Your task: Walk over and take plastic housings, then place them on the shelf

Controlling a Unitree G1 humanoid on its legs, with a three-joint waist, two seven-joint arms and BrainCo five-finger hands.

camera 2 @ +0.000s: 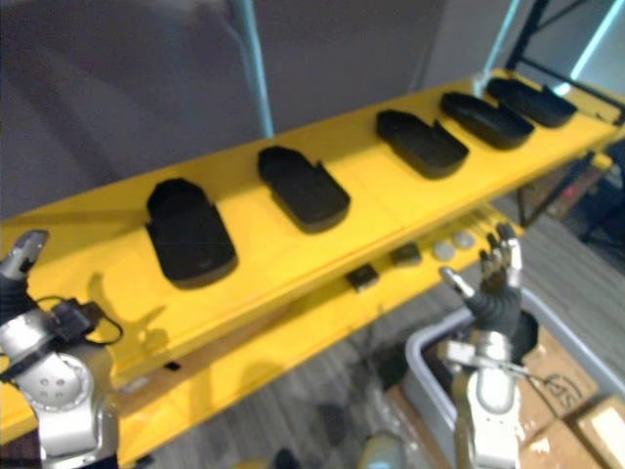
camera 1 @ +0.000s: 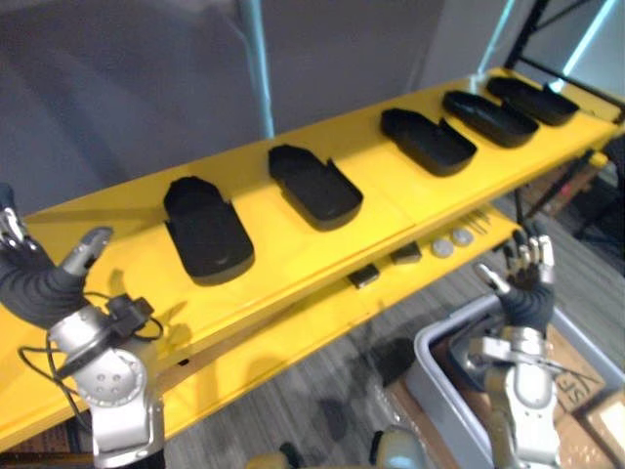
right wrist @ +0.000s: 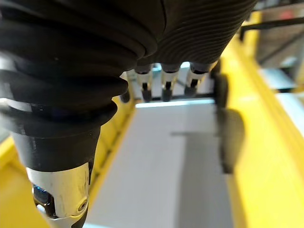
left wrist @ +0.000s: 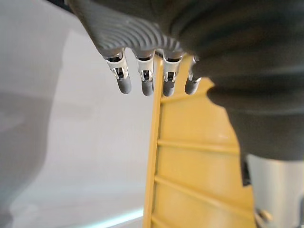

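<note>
- Left eye view: five black plastic housings (camera 1: pixel 314 186) in a row on yellow shelf (camera 1: pixel 383 213).
- Left hand (camera 1: pixel 34 280) by shelf's left end, fingers straight, empty.
- Right hand (camera 1: pixel 528 281) below shelf's front, fingers spread, empty.

The housings (camera 1: pixel 208 233) look matt black plastic on a smooth, faintly glossy yellow shelf (camera 1: pixel 391 195) — the right robot hand (camera 1: pixel 527 283) silvery metal under a ribbed dark cover, the bin (camera 1: pixel 435 332) smooth grey plastic.
</note>
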